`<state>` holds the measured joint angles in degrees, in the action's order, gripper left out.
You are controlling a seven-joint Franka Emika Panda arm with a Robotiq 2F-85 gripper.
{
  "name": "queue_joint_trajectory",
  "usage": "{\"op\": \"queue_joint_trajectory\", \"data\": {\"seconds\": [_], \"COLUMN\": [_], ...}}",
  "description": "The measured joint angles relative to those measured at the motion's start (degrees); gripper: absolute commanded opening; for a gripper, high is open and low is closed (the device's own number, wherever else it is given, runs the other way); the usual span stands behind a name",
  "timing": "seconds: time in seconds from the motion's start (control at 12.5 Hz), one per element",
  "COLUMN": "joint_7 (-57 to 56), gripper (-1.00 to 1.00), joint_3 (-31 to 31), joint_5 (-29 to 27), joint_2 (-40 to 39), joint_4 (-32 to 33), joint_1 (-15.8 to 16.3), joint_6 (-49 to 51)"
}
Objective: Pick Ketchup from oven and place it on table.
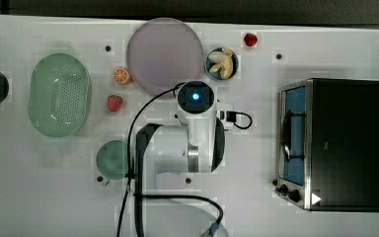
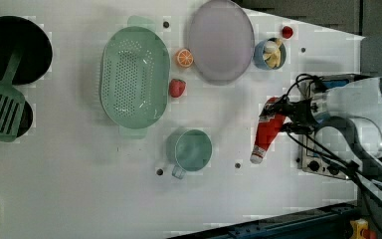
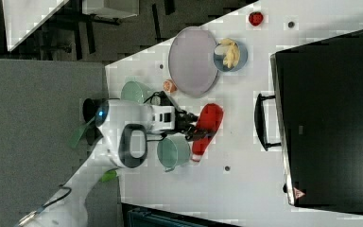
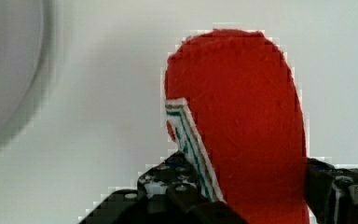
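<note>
Bright even light, soft shadows, blocky pixelation, wrist view perhaps slightly blurred

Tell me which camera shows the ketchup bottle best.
The left view: the whole ketchup bottle shows there, white cap included, held by the gripper. The right view shows it partly behind the gripper; the wrist view shows just its red end, close up.

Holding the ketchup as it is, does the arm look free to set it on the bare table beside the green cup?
Probably yes: the gripper holds the ketchup over bare table, apart from the green cup.
</note>
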<state>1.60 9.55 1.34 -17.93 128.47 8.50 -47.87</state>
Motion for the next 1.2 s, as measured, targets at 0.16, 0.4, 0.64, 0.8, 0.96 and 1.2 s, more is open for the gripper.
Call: {"op": "queue_joint_trajectory", "data": {"seconds": [0.16,0.4,0.64,0.8,0.96,1.2], "joint_7": [0.0,0.0,0.0,0.1,0.1,0.1], "gripper": [0.26,0.73,1.0,1.0,1.0,1.0], "joint_3": [0.4,1.3,-1.1,-2.2,-1.7,-1.7], "joint_5": [-4.0,-5.5,-4.2,-4.6,-6.2,-4.3], "joint_2": [-1.0,-5.4,-6.4,-5.4,-0.3,16.9], "joint_4": [0.7,-1.1,-0.2,-0.6,-0.1,-5.6], "joint_1": [-1.2,-1.4,-2.0,-2.0,-0.8,-1.2], "joint_6": [-0.8,-6.4,-8.3,-8.6,-7.4,-2.1]}}
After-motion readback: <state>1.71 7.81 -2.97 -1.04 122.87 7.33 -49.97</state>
